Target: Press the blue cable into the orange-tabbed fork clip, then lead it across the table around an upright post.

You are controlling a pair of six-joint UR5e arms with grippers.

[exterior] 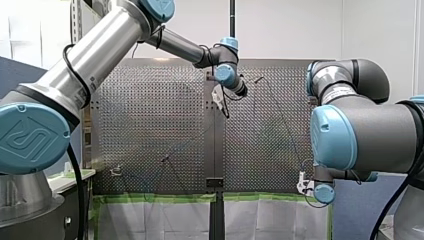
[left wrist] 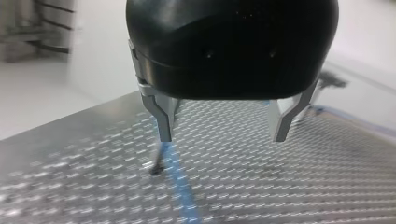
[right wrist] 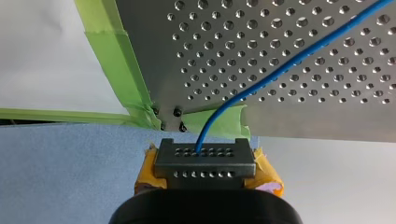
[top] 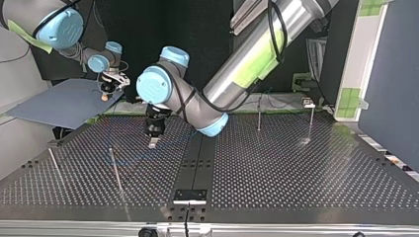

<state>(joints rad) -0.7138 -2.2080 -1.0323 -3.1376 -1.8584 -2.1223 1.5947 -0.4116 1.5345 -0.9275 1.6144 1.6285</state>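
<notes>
The blue cable (right wrist: 280, 70) runs over the perforated table (right wrist: 327, 112) and ends between the yellow-padded fingers of my right gripper (right wrist: 204, 151), which is shut on it just off the table's taped corner. My left gripper (left wrist: 222, 138) hangs low over the table with its metal fingers (left wrist: 164, 121) open and nothing between them. A blurred stretch of the blue cable (left wrist: 180, 186) lies under it, near one finger, beside a small dark fitting (left wrist: 156, 168). In the top view my left gripper (top: 154, 140) points down left of the middle. I cannot make out an orange-tabbed clip.
Thin upright posts stand on the table in the top view: two at the back right (top: 259, 116) (top: 311, 121) and two at the front left (top: 116, 170) (top: 54, 165). A blue mat (top: 59, 106) lies beyond the table's corner under my right gripper (top: 106, 93). Green tape (right wrist: 112, 60) edges the table.
</notes>
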